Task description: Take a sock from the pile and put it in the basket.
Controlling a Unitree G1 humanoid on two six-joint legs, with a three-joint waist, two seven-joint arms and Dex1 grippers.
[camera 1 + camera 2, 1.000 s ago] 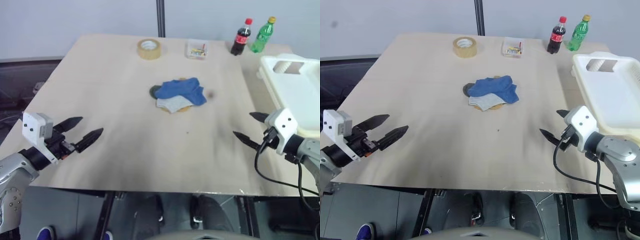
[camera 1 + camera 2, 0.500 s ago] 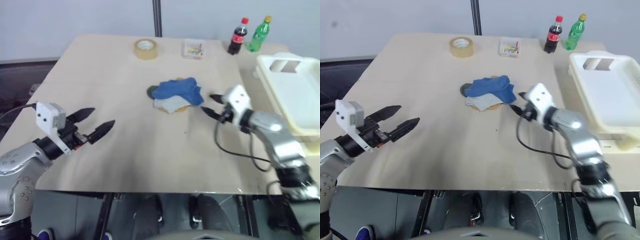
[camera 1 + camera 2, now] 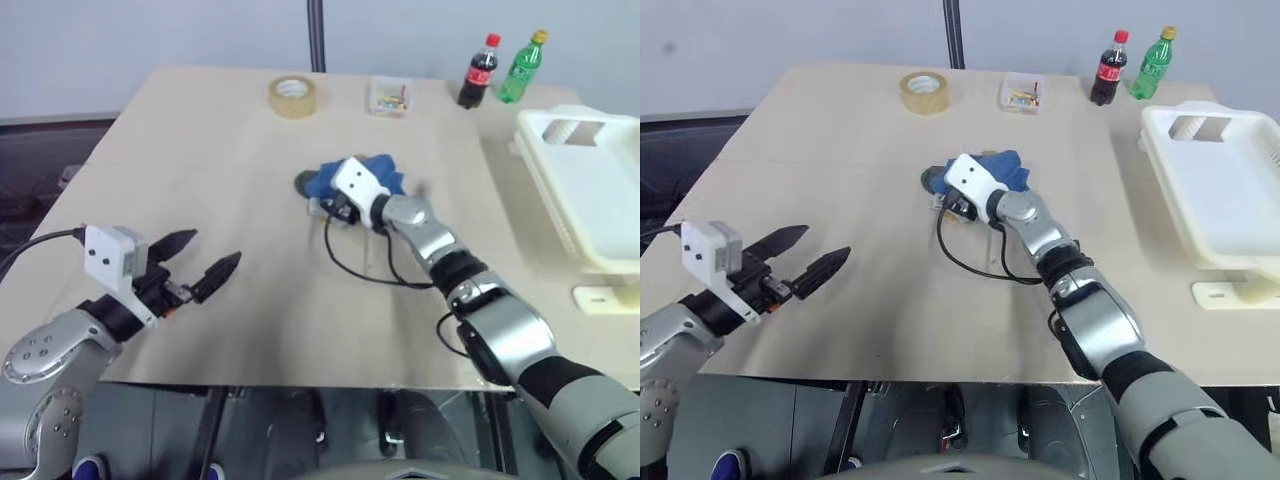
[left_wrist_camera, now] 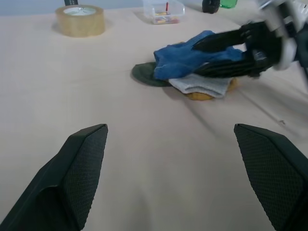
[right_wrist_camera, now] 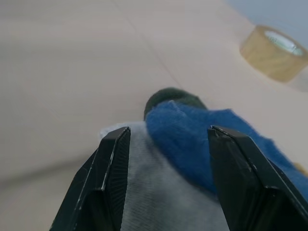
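Two bottles [image 3: 482,72] stand at the far right, with one tape roll [image 3: 294,97], one clear box [image 3: 391,98], one basket [image 3: 590,180] and one sock pile [image 4: 195,70].

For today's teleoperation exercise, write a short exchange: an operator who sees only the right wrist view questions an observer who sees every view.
Operator: Where is the basket?
Observer: The basket sits at the table's right edge; no sock shows in it.
Operator: And the left pincer?
Observer: The left pincer hovers open over bare table, well apart from the pile.
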